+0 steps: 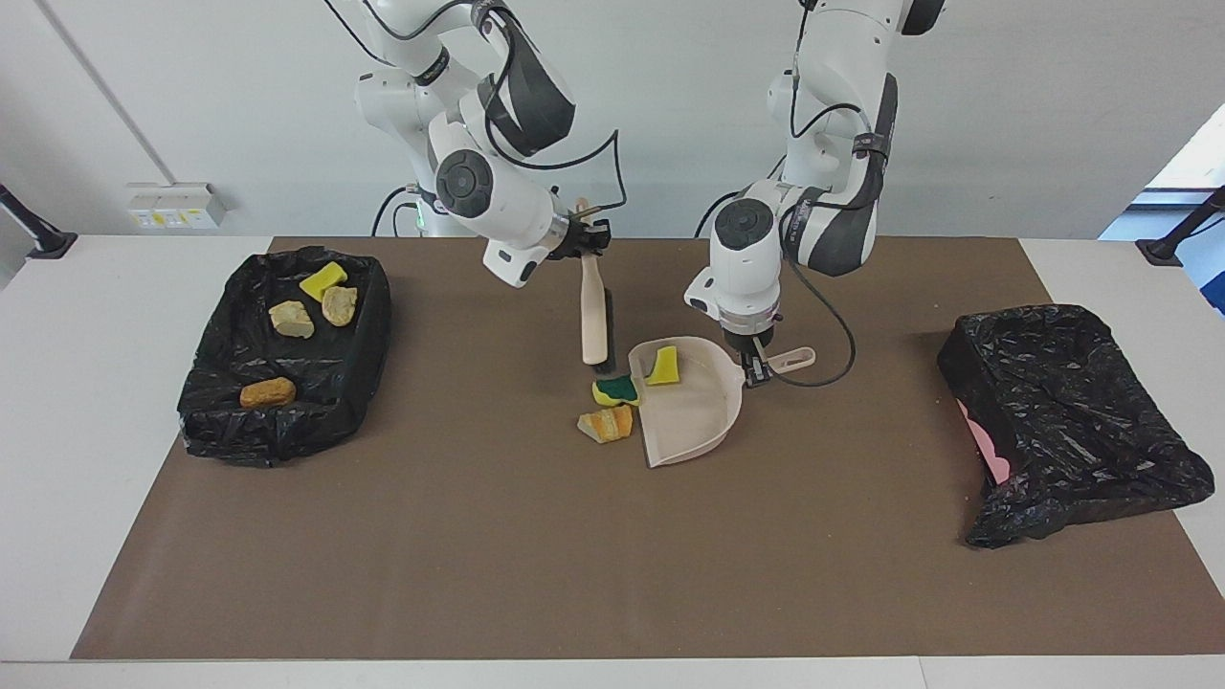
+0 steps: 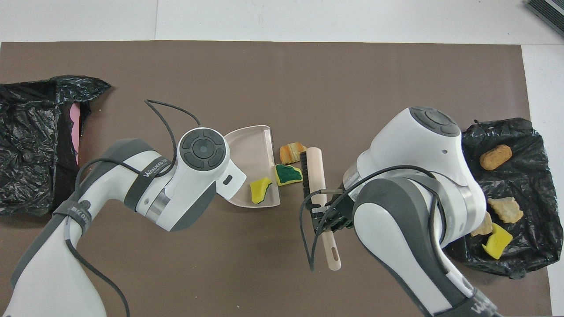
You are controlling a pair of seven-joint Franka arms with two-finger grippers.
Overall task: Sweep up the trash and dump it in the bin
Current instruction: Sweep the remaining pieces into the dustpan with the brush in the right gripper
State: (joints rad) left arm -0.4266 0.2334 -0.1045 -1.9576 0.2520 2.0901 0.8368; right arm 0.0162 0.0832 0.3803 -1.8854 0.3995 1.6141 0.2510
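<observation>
Right gripper (image 1: pixel 586 235) clamped on hand brush (image 1: pixel 594 311), raised over the mat. Left gripper (image 1: pixel 756 368) pinches the dustpan (image 1: pixel 703 426) handle. One yellow chunk (image 1: pixel 662 366) in the pan; green-backed chunk (image 1: pixel 617 389) and orange chunk (image 1: pixel 608 424) at its lip, nine o'clock. Risk: a skewed stroke flicks them past the lip.

We see a robotics lab: two white arms (image 1: pixel 823 144) mounted at a mat-covered desk (image 1: pixel 57 402) against bare walls.

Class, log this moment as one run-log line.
right gripper: holds brush | left gripper: holds dustpan | yellow chunk: in dustpan
</observation>
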